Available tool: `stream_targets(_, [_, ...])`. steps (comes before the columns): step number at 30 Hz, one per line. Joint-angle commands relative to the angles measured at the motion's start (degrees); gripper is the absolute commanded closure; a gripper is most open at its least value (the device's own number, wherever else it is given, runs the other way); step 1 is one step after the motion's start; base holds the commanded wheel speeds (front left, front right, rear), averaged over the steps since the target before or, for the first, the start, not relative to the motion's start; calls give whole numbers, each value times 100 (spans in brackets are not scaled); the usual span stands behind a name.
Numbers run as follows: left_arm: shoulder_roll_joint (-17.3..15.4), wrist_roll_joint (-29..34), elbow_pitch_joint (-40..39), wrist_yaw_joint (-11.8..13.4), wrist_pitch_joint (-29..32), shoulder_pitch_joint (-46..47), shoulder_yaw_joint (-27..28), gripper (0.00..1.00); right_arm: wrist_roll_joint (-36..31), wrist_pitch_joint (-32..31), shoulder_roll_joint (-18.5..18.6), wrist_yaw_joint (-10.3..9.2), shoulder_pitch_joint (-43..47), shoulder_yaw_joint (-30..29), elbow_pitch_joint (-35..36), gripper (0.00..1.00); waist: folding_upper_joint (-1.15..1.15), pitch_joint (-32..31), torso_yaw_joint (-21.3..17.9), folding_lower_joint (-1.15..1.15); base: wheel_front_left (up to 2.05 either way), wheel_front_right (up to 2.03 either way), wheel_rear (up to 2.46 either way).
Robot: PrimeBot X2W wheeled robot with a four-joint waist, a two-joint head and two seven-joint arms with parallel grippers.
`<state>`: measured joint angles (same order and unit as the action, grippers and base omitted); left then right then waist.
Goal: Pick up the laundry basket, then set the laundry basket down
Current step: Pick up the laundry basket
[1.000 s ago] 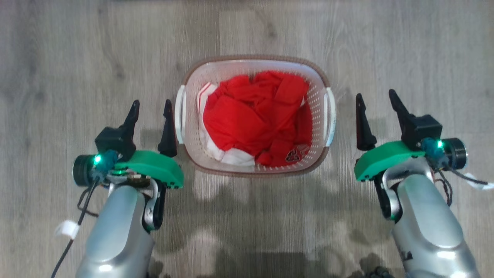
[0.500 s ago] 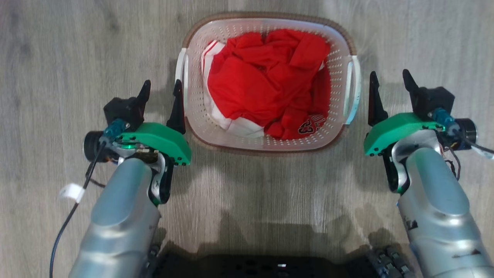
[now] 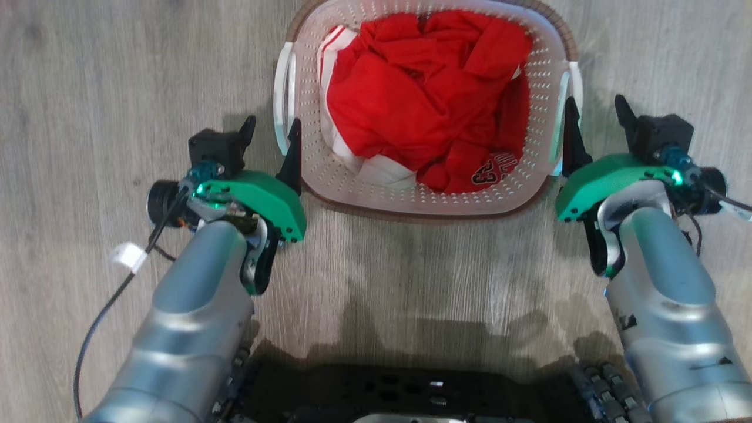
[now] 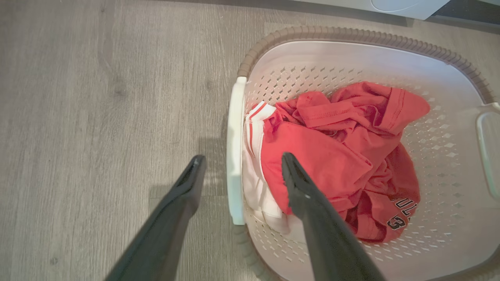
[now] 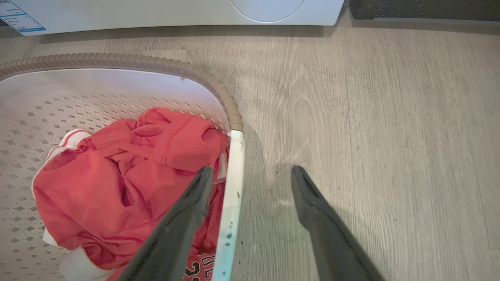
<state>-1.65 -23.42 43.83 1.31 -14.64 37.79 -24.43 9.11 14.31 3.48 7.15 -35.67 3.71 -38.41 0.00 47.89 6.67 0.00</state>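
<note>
The laundry basket (image 3: 352, 188) sits on the floor (image 3: 411, 282) holding red clothes (image 3: 423, 100). Your left hand (image 3: 273, 124) and right hand (image 3: 593, 101) are spread wide, each straddling a side handle and gripping nothing.

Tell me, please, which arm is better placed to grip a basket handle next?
Right, marginally: in the head view the right gripper straddles the right handle nearer mid-length; the left gripper straddles the left handle near its end. Both are open.

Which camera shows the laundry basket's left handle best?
The left wrist view: the left handle runs full length between the open fingers of the left pincer. The head view shows it smaller, from above. The right wrist view faces the opposite side of the laundry basket.
</note>
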Motion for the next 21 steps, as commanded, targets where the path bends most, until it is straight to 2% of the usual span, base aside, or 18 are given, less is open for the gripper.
stream_targets(1, [-123,-64,-37,-22,-36,-22,80,0,-38,69,-60,34,116,109,54,0,0,91,32,0,0,0,0])
stream_targets(21, [-122,-376,555,-37,-36,907,-528,0,-197,69,-59,34,-331,80,-104,0,0,791,187,0,0,0,0])
